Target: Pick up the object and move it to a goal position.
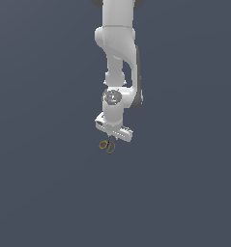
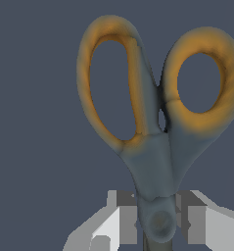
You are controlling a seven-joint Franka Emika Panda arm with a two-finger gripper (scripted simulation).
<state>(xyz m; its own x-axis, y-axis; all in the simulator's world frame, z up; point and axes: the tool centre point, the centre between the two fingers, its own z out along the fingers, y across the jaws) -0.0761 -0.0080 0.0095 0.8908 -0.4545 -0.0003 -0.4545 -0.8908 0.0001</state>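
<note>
The tiny scissors (image 1: 107, 145) have two orange-brown ring handles and lie just under the white gripper (image 1: 110, 140) in the exterior view. In the wrist view the scissors (image 2: 152, 157) fill the picture, rings pointing away from the hand. The gripper (image 2: 157, 220) has its two grey fingers (image 2: 126, 215) pressed against either side of the scissors' neck at the pivot screw, so it is shut on them. The dark blades are hidden between and behind the fingers. I cannot tell whether the scissors rest on the floor or hang just above it.
A plain dark grey-blue floor (image 1: 44, 193) spreads on all sides. The white arm (image 1: 118, 58) comes down from the top of the exterior view. No goal marker shows.
</note>
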